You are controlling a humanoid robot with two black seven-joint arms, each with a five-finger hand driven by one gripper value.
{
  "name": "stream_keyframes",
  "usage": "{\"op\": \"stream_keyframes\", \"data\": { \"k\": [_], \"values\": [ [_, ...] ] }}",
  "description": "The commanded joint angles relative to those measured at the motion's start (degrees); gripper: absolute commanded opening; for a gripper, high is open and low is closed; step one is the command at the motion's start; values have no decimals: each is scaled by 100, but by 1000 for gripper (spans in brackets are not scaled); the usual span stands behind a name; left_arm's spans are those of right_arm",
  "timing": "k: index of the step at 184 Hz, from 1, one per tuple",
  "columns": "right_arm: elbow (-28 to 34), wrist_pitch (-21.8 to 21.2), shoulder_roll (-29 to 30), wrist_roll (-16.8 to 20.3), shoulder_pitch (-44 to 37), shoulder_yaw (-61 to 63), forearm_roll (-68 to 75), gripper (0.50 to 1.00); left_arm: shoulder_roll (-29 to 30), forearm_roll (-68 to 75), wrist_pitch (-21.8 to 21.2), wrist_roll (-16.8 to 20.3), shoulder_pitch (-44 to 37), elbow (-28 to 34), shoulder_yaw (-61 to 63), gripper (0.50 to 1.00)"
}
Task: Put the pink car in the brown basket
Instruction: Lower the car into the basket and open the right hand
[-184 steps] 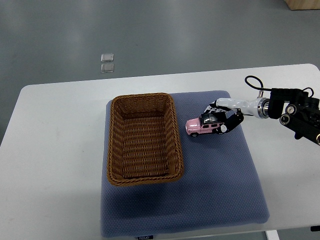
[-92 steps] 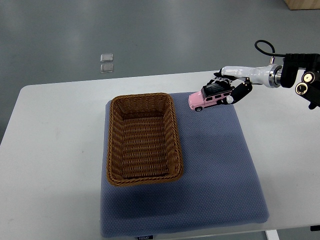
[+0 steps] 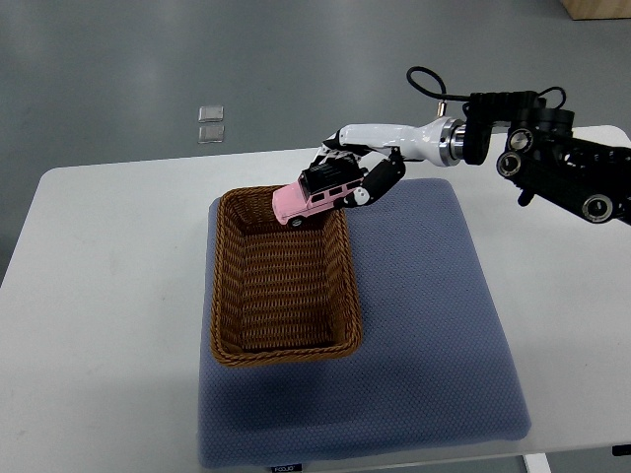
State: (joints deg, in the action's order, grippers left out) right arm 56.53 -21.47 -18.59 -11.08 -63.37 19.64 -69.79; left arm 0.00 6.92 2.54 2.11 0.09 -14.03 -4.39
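Observation:
My right hand (image 3: 347,179) comes in from the right edge and is shut on the pink car (image 3: 312,199), a toy jeep with a black roof. It holds the car in the air, nose tilted down to the left, over the far right corner of the brown wicker basket (image 3: 227,335). The basket is rectangular and holds nothing; it stands on the left part of a blue-grey mat (image 3: 424,325). The left arm is out of view.
The mat lies on a white table (image 3: 108,296). Two small clear squares (image 3: 210,123) lie on the grey floor beyond the table. A wooden box corner (image 3: 596,8) shows at the top right.
My right hand lifted the pink car off the mat and carried it up and to the left, from beside the basket to above the basket's far right corner.

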Motion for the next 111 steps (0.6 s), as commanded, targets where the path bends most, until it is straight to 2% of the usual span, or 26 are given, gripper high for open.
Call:
{"op": "stream_keyframes", "data": {
  "k": [1, 37, 47, 67, 76, 100, 109, 111],
  "values": [
    [-204, 231, 444, 1, 61, -127, -17, 500, 0, 3, 1, 0, 0, -12, 0, 1000],
    [-626, 442, 971, 1, 184, -417, -87, 500, 0, -6, 1, 0, 0, -3, -18, 1000],
    [-723, 486, 1033, 1, 237, -426, -96, 525, 0, 3, 1, 0, 0, -3, -18, 1000],
    [-855, 591, 1173, 1, 342, -426, -105, 629, 0, -6, 1, 0, 0, -3, -9, 1000],
    [-899, 635, 1208, 1, 369, -426, -105, 660, 0, -6, 1, 0, 0, -3, -9, 1000],
    [-925, 644, 1217, 1, 465, -426, -105, 782, 0, -6, 1, 0, 0, -3, -9, 1000],
    [-925, 635, 1226, 1, 483, -417, -105, 850, 0, -6, 1, 0, 0, 5, -18, 1000],
    [-925, 635, 1226, 1, 483, -417, -105, 850, 0, -6, 1, 0, 0, 5, -18, 1000]
  ]
}}
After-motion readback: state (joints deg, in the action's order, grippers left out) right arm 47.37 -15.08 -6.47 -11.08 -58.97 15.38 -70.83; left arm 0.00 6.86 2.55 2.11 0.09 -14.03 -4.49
